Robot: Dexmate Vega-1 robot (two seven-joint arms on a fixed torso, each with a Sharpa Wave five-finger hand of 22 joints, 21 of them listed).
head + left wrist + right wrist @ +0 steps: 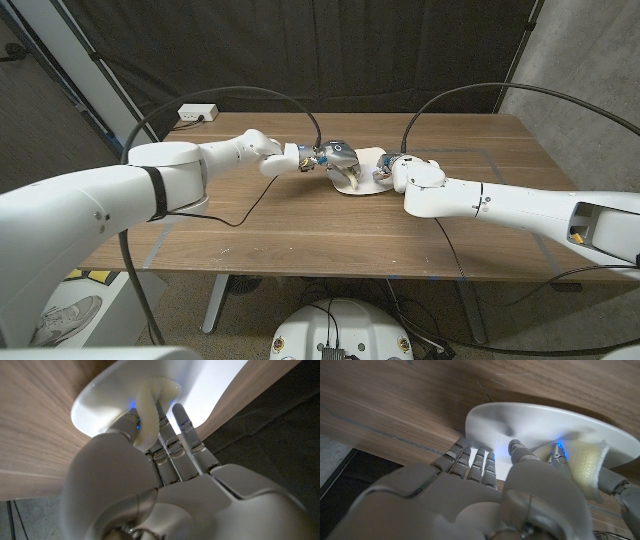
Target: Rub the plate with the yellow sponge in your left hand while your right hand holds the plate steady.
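At worktop [300,215] centre: white plate [362,172] between both hands. Left hand [330,156] fingers [167,435] pinch yellow sponge [147,407], pressed onto plate surface for rubbing. Right hand [388,168] fingers [475,460] clasp plate rim, apparently bracing plate against sliding under sponge pressure.

Left robot hand [333,158] and right robot hand [386,170] meet over white plate [362,184]
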